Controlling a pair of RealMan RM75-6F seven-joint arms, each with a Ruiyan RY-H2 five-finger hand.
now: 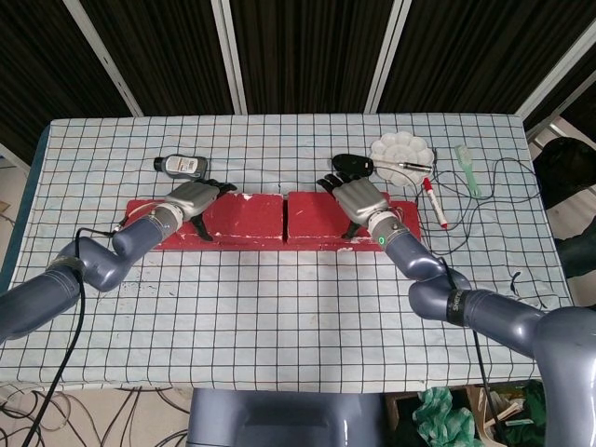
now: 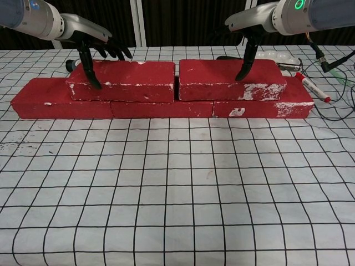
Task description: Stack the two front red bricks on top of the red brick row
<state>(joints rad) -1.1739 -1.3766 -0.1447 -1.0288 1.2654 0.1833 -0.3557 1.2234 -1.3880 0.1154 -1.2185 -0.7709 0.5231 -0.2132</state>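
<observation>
Resting: two upper bricks are sitting on the red brick row.
Left hand: fingers spread, over left brick.
Right hand: spread, over right brick.

Both arms are smooth blue-grey metal tubes ending in a silver-backed, black-fingered left hand and right hand, whose wrist carries a green light.

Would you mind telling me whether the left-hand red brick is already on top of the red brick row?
Yes. The left red brick lies flat on the bottom red brick row, with the left hand over its left end.
</observation>
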